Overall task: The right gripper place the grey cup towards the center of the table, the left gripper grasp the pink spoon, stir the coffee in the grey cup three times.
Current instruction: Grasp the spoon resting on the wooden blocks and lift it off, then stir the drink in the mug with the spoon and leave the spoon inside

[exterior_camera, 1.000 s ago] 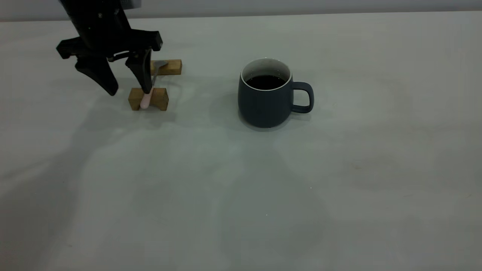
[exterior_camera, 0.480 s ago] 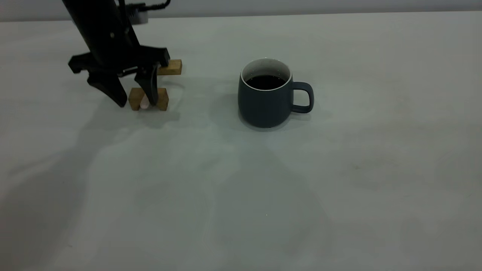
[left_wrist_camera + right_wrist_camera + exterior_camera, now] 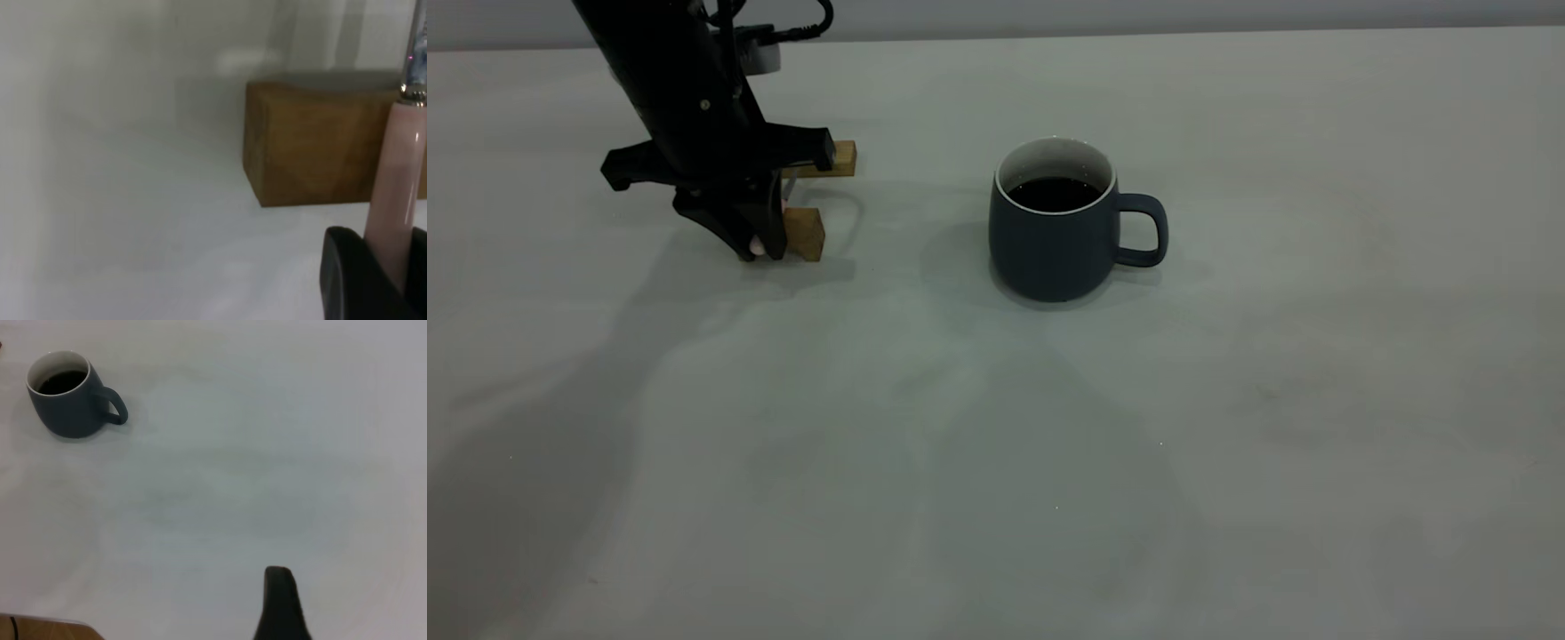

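Observation:
My left gripper [image 3: 752, 245] stands at the table's [image 3: 1049, 462] far left, shut on the pink spoon [image 3: 395, 173]. In the left wrist view its black fingers [image 3: 347, 273] clamp the pale pink handle, whose grey metal neck runs on past the block. The spoon's pink tip [image 3: 758, 248] just shows below the fingers. The grey cup [image 3: 1054, 244] stands upright near the table's middle with its handle pointing right, and dark coffee [image 3: 1055, 193] fills it. The right gripper [image 3: 280, 603] shows only in its own wrist view, far from the cup [image 3: 67, 407].
Two tan wooden blocks carry the spoon: the near one [image 3: 807, 233] right beside the left gripper, the far one [image 3: 839, 158] behind it. The near block [image 3: 313, 147] takes up only part of the left wrist view. A black cable [image 3: 800, 27] loops off the left arm.
The left gripper has come down over the near block and its fingers have gone from spread wide to shut on the spoon's pink handle. The cup has not moved.

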